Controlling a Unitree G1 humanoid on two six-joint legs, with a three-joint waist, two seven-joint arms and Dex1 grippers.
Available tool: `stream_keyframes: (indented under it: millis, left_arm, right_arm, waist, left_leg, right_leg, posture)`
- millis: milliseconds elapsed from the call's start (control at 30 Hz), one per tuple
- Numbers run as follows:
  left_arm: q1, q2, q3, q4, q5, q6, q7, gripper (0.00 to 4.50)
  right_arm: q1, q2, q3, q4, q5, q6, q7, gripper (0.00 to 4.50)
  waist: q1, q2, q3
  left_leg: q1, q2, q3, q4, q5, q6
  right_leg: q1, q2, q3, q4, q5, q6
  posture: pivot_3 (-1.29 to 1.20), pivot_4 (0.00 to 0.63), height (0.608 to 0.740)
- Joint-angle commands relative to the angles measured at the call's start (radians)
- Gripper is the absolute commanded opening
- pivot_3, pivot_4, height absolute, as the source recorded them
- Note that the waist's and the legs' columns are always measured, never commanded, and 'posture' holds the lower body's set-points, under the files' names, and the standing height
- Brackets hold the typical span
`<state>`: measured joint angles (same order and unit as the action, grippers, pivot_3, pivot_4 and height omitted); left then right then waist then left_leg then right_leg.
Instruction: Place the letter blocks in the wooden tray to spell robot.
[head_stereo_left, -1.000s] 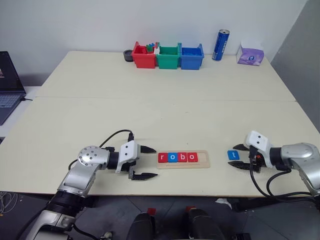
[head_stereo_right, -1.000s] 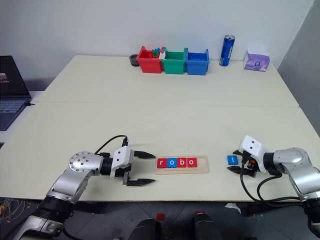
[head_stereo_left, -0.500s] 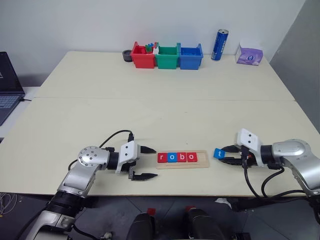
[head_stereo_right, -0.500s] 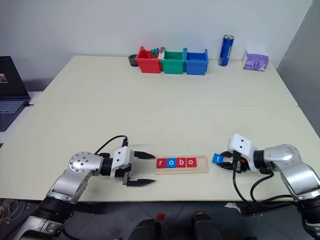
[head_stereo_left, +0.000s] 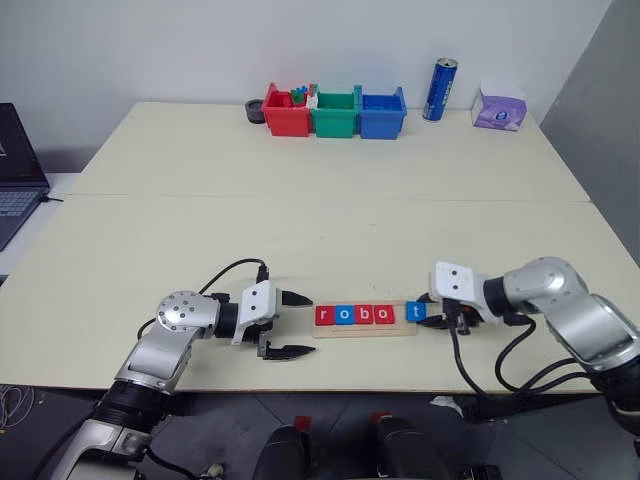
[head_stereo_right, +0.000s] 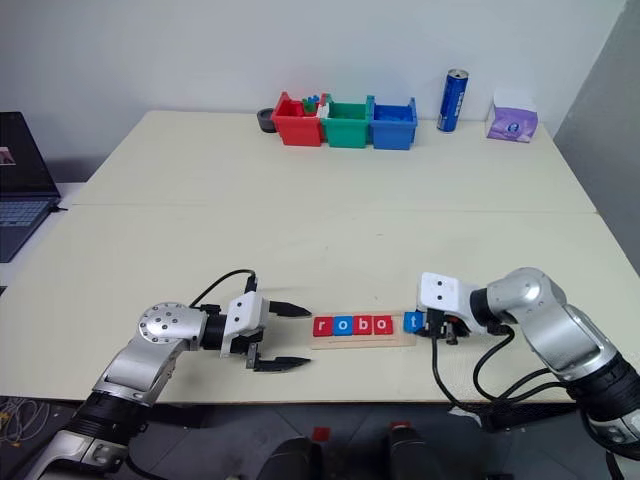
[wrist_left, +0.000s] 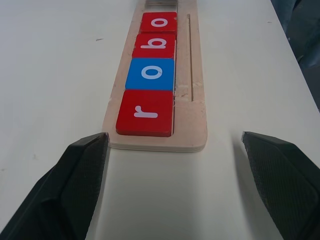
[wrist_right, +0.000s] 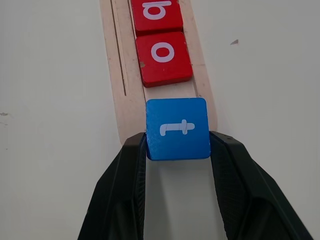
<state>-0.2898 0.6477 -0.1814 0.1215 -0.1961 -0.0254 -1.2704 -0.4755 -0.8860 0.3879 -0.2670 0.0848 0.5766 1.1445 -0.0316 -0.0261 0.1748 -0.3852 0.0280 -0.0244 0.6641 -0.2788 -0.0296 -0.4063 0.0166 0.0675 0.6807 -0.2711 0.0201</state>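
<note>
The right claw (wrist_right: 177, 150) pinches the blue t block (wrist_right: 177, 129) at the wooden tray's (head_stereo_left: 365, 328) 3 o'clock end, seemingly just above it. 4 blocks (head_stereo_left: 354, 315) spelling r, o, b, o lie in the tray. The left claw (head_stereo_left: 283, 325) rests spread at the tray's 9 o'clock end on the tabletop (head_stereo_left: 320, 220)

Four letter blocks (head_stereo_left: 354, 315) are set in a row in the wooden tray (head_stereo_left: 366, 329) near the table's (head_stereo_left: 330, 220) front edge; a fifth block (head_stereo_left: 415, 311) is held at the tray's right end; three bins (head_stereo_left: 335, 112) are ranged along the far edge; a can (head_stereo_left: 439, 90) and a tissue box (head_stereo_left: 500, 108) are placed to their right; a laptop (head_stereo_left: 18, 170) is seen off the table's left side.
</note>
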Motion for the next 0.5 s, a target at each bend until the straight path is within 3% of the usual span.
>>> stream_keyframes:
  millis: [33, 500]
  left_arm:
    - [-0.012, 0.001, 0.005, -0.022, 0.001, -0.012, 0.009, 4.5]
    - [-0.005, -0.002, 0.002, -0.026, 0.002, -0.018, 0.024, 4.5]
  right_arm:
    - [-0.039, 0.003, 0.015, -0.002, -0.024, -0.001, 0.024, 1.46]
    - [-0.118, 0.057, 0.077, 0.065, -0.059, 0.012, 0.07, 1.46]
  waist:
    - [0.0, 0.0, 0.0]
    - [0.0, 0.0, 0.0]
  left_leg:
    - [0.0, 0.0, 0.0, 0.0, 0.0, 0.0]
    - [0.0, 0.0, -0.001, 0.0, 0.0, 0.0]
  right_leg:
    - [0.0, 0.0, 0.0, 0.0, 0.0, 0.0]
    - [0.0, 0.0, -0.001, 0.0, 0.0, 0.0]
  posture:
    - [0.0, 0.15, 0.74]
    - [0.0, 0.15, 0.74]
